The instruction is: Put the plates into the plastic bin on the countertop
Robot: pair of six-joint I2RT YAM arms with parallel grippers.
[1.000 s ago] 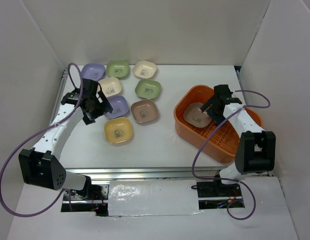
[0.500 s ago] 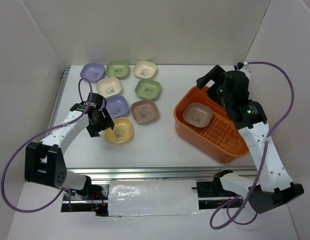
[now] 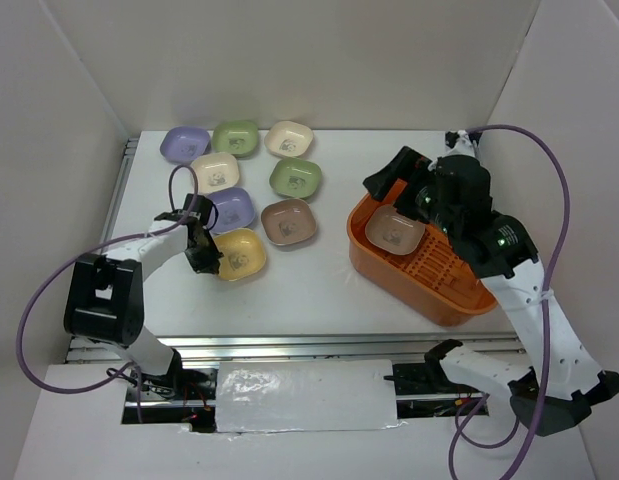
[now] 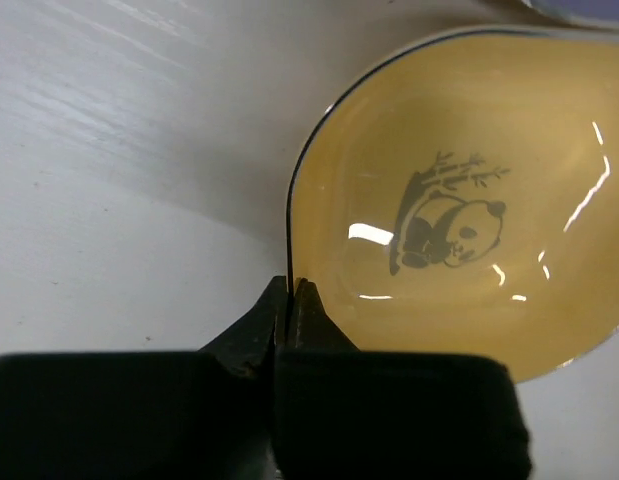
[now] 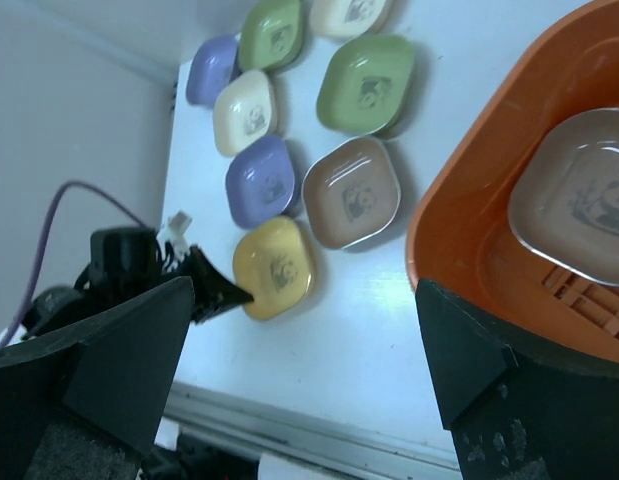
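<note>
Plates, nine, shallow rounded squares in purple, green, cream, brown and yellow, all hollow side up; sides near equal, so no long axis to state. Eight sit clustered on the left half of the countertop, touching or just beside one another. The ninth plate, brownish, lies flat in the far left corner of the plastic bin, an orange tub with a slotted floor whose long axis runs diagonally from far left to near right.

Yellow plate: nearest of the cluster; left gripper pinched tight on its left rim.

Marking: panda print with bamboo at centre; no legible writing.

Right gripper: above the bin's far left end, fingers spread wide, holding nothing.

Surroundings: white top, metal rail along the front, plain white walls.
</note>
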